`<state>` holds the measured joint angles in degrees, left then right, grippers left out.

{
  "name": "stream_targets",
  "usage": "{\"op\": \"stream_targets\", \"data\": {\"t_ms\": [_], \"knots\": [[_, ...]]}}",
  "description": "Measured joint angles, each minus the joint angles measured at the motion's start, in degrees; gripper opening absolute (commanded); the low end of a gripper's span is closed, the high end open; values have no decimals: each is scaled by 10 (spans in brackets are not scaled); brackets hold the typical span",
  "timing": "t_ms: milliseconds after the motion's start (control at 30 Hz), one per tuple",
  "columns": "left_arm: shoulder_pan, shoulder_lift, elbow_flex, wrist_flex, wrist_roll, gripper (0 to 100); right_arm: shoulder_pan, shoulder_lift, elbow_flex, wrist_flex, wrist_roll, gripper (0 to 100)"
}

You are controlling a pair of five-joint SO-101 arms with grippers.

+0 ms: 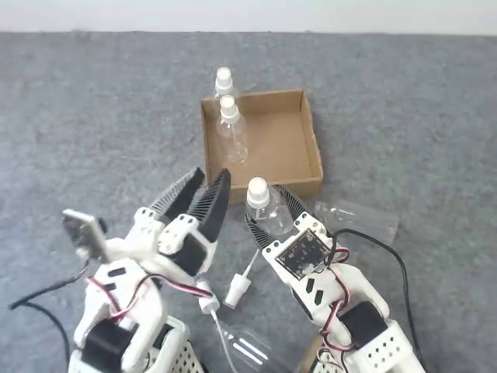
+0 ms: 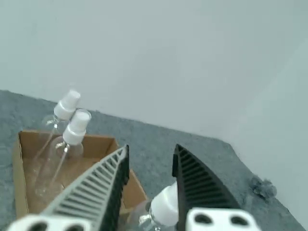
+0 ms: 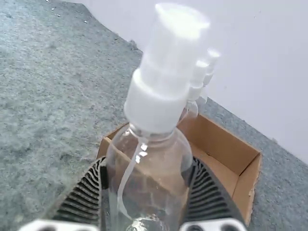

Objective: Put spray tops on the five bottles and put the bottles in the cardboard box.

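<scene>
Two spray-topped bottles stand upright at the upper left corner of the cardboard box (image 1: 299, 148): a nearer bottle (image 1: 232, 134) inside it, and a farther bottle (image 1: 224, 80) at the wall, which we cannot place as inside or behind. Just below the box in the high view, the right gripper (image 3: 147, 166) is clamped on the body of a third bottle (image 1: 269, 214), which carries its white spray top (image 1: 258, 193). To its left, the left gripper (image 1: 211, 177) has its jaws spread with nothing between them. We note a loose spray top (image 1: 238, 289) lying on the grey carpet (image 1: 93, 116) at lower centre. One clear bottle (image 1: 359, 219) lies to the lower right of the box, and another clear bottle (image 1: 247, 350) lies at the bottom edge.
</scene>
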<state>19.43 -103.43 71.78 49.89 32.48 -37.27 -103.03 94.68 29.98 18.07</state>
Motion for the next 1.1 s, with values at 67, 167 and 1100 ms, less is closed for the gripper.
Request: {"op": "stream_targets", "data": {"t_ms": [67, 167, 1100], "knots": [[8, 0, 17, 0, 4, 137, 0, 0, 0, 0, 0, 6], [24, 0, 24, 0, 7, 137, -4, 0, 0, 6, 0, 6], [32, -1, 64, -18, -5, 137, -25, 1, 0, 24, 1, 6]]}}
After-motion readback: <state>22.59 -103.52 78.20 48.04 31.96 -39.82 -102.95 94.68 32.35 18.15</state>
